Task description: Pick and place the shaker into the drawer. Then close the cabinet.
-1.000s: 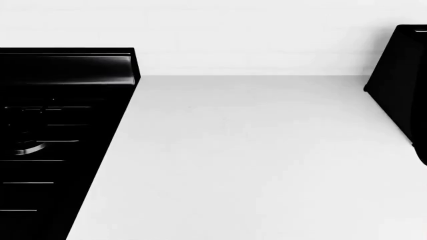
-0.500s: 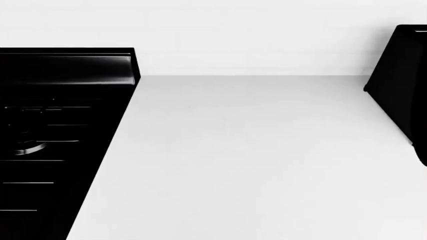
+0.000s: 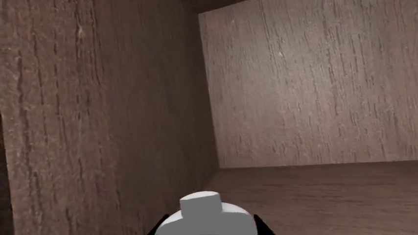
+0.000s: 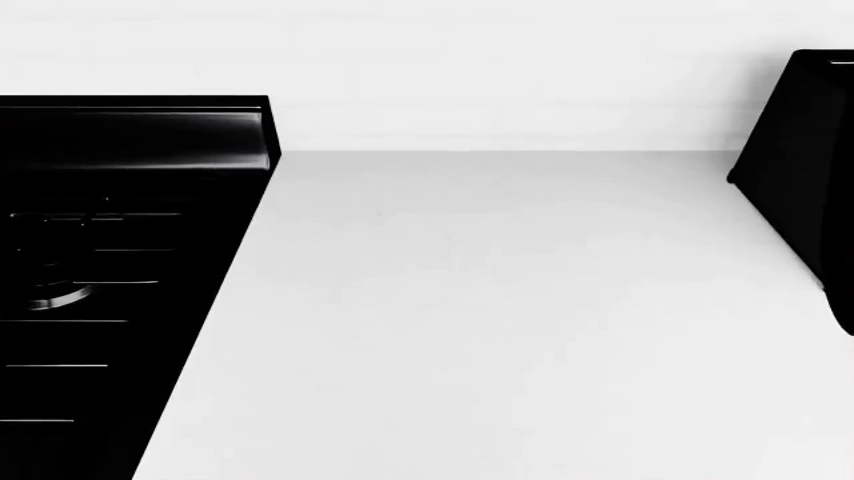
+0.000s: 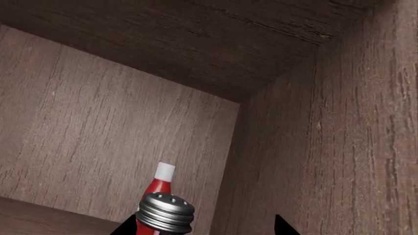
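Both wrist views look into a brown wood-grain compartment [image 5: 98, 127], showing its walls meeting at inner corners (whether this is the drawer cannot be told). In the right wrist view the shaker [image 5: 165, 212], its perforated silver cap showing, sits between the dark tips of the right claw [image 5: 202, 226], low near 6 o'clock; whether the claw grips it cannot be told. Just behind it stands a red bottle [image 5: 155, 188] with a white tip. The left wrist view shows only a grey rounded part [image 3: 206, 215]; its claw's opening cannot be told. The head view shows a bare white worktop [image 4: 507, 320], a black stove [image 4: 107, 250] toward 9 o'clock, part of a black arm at the right edge
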Motion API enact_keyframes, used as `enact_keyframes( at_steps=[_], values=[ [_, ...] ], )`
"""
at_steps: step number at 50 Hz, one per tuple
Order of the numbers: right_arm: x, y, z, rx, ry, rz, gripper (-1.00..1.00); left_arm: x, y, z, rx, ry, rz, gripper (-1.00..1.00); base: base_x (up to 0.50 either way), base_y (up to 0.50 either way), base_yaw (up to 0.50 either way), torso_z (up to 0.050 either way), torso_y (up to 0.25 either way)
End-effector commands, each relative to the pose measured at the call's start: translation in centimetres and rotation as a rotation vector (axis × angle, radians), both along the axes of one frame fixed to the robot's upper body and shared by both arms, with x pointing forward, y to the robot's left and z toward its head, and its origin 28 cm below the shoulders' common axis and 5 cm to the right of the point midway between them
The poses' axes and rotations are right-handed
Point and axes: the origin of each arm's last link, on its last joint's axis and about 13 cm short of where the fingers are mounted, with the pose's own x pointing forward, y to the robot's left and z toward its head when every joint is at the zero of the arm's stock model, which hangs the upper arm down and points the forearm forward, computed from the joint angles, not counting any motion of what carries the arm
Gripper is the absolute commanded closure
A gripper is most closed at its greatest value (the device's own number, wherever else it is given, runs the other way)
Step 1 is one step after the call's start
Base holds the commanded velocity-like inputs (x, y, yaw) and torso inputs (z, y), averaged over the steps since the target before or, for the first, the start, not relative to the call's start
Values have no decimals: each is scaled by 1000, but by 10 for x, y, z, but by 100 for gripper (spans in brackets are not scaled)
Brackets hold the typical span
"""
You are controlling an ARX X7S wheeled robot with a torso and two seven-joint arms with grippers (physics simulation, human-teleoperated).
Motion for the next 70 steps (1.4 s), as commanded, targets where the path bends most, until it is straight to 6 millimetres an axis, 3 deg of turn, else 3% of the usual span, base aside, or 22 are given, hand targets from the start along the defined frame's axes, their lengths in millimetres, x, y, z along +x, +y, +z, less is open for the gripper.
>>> enact_keyframes(
  at_steps=[1, 11, 18, 25, 51, 70],
  values=[
    [23, -7, -25, 35, 141, 20, -100, 14, 8, -14, -58, 111, 9, 100, 14, 0, -5, 0, -14],
    [22, -7, -26, 34, 140, 17, -100, 10, 8, -7, -73, 54, -20, 100, 2, -2, -5, 0, -14],
    [20, -6, -24, 29, 138, 18, -100, -31, 6, 38, -225, -288, -189, 100, 0, -3, -6, 0, -5],
    [19, -4, -22, 24, 138, 20, -100, -50, 7, 50, -269, -402, -254, 100, -2, -4, -6, 0, -2],
    [17, 3, -16, 140, 81, 242, -100, -55, 7, 54, -246, -458, -266, 100, 0, -1, -1, 0, -3],
    [17, 19, -1, 183, 76, 367, -100, -55, 6, 54, -220, -453, -266, 100, 1, 0, 1, 0, -2]
  ],
)
